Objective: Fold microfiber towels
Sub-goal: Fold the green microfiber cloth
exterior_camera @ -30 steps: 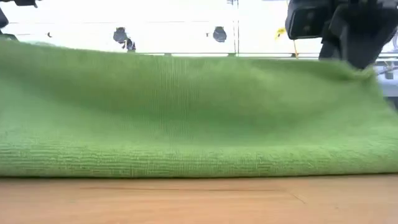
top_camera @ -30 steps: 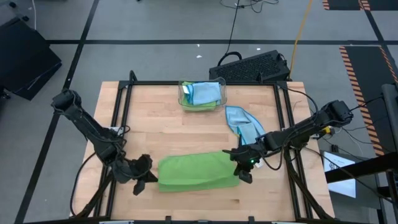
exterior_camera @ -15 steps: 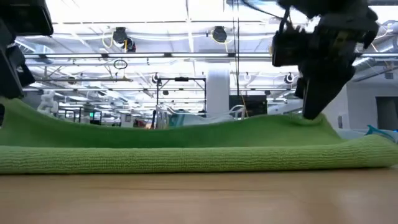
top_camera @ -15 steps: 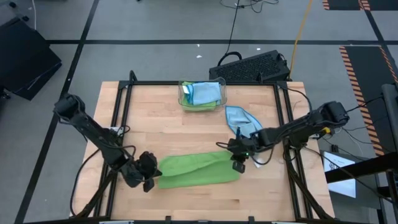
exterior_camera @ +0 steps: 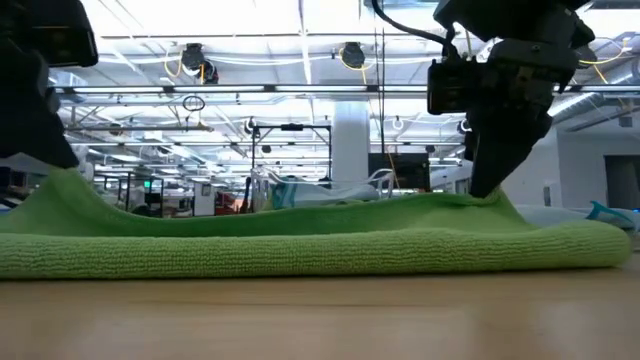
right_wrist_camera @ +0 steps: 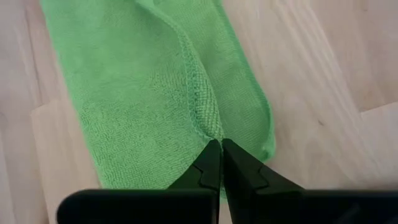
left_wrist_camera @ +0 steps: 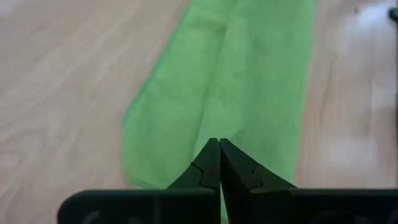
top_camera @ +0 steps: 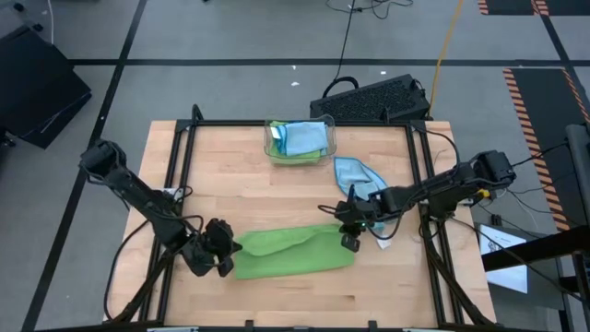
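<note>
A lime green microfiber towel (top_camera: 293,254) lies folded into a long strip near the table's front edge, its lower layer flat on the wood (exterior_camera: 320,255). My left gripper (top_camera: 227,247) is shut at the strip's left end. My right gripper (top_camera: 347,236) is shut at its right end. A light blue towel (top_camera: 359,181) lies crumpled on the table behind the right gripper. More blue and green towels sit in a clear bin (top_camera: 300,138) at the far edge. My left gripper pinches the upper layer's left end (left_wrist_camera: 214,132) between its two shut fingers, slanting down from the table's left. That end is held a little above the lower layer (exterior_camera: 62,185). The upper layer sags toward the middle. My right gripper pinches the hemmed edge of the upper layer (right_wrist_camera: 210,127) at the towel's right end, between its two fingers, slanting down from the table's right. The held edge stands slightly raised (exterior_camera: 492,198) above the lower layer, which rests on the table.
A black case with a handle lies beyond the table's far edge, toward the right. A black frame (top_camera: 184,157) runs along the table's sides. Bare wood lies between the green towel and the bin.
Both grippers, still shut on the green towel, have moved toward the far edge and down. The raised layer, which stood tall a second ago, has come over and sunk onto the lower layer. The lower layer has stayed on the table.
</note>
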Controlling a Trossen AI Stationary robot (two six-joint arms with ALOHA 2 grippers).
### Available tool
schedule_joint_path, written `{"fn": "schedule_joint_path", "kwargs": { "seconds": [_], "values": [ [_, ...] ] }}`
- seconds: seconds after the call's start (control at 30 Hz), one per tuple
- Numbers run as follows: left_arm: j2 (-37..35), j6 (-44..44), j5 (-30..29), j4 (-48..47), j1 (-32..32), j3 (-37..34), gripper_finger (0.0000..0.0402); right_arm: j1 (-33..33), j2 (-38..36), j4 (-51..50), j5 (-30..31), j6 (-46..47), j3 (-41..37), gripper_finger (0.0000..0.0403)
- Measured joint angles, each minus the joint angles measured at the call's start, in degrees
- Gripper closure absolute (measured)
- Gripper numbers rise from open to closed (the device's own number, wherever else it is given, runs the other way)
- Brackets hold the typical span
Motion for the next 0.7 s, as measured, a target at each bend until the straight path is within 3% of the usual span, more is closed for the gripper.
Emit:
{"fn": "schedule_joint_path", "kwargs": {
  "seconds": [0.27,0.47,0.57,0.7],
  "values": [
    [0.0,0.7,-0.3,0.0,2.4,0.0,0.0396,-0.7,0.0,0.1,0.2,-0.7,0.0,0.0387],
    [0.0,-0.5,-0.1,-1.0,2.9,0.0,0.0363,-0.8,0.0,-0.7,3.6,2.5,0.0,0.0287],
    [0.0,-7.5,1.0,-6.0,2.9,0.0,0.0333,-1.8,0.0,-3.2,6.6,6.7,0.0,0.023],
    [0.0,-17.1,0.7,-12.1,2.9,0.0,0.0298,-2.6,-0.4,-2.4,4.8,9.7,0.0,0.0179]
  ]
}}
